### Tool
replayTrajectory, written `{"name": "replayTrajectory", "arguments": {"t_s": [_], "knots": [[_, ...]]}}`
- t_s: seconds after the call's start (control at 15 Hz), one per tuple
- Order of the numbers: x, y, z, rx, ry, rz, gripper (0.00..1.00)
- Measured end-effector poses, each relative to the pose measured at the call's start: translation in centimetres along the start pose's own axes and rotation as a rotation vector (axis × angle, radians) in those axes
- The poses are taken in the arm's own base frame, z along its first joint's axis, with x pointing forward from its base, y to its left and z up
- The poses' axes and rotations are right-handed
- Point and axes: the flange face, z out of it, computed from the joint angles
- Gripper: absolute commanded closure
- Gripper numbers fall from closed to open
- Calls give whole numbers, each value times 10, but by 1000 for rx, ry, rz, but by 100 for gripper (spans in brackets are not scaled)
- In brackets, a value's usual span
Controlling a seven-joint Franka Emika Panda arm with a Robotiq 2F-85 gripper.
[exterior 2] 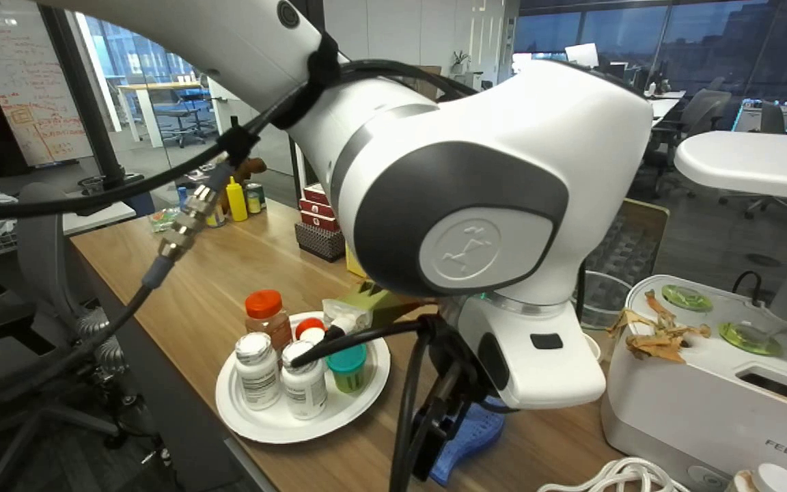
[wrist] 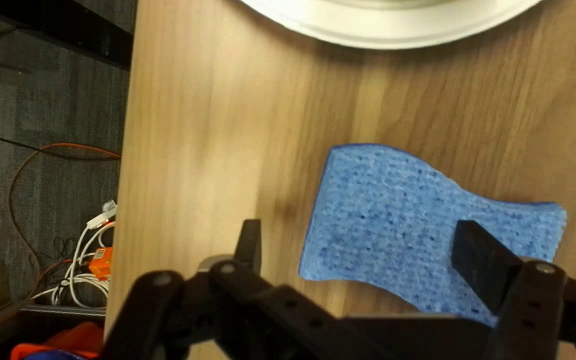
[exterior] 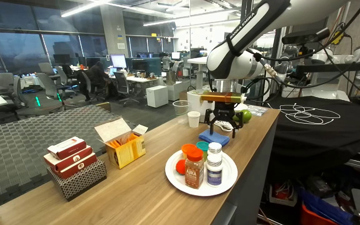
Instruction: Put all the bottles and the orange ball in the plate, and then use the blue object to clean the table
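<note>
Fetching blue sponge (wrist: 398, 230), likely; gripper (exterior: 222, 134) fingers (wrist: 250, 245) spread, empty; next should shift inward from tabletop (wrist: 193, 110) edge, descend, pinch.

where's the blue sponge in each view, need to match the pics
In an exterior view: blue sponge, right of centre, just above the white plate.
In an exterior view: blue sponge, low, right of the white plate, partly hidden.
Wrist view: blue sponge, centre to right, below the cut-off white plate.
Shared landmark: the white plate.

Dim windows (exterior: 14, 51) — grey chairs (exterior: 46, 83), patterned floor (exterior: 52, 129)
</note>
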Motion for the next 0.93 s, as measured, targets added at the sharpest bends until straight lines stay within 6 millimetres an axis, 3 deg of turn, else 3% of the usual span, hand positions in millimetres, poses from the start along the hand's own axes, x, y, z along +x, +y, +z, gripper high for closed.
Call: {"name": "replayTrajectory", "arguments": {"t_s": [0.53,0.67,0.93], "knots": [[10,-15,-1,6,35,70,93],[10,-19,-2,8,45,71,99],[9,-27,-2,3,59,66,97]]}}
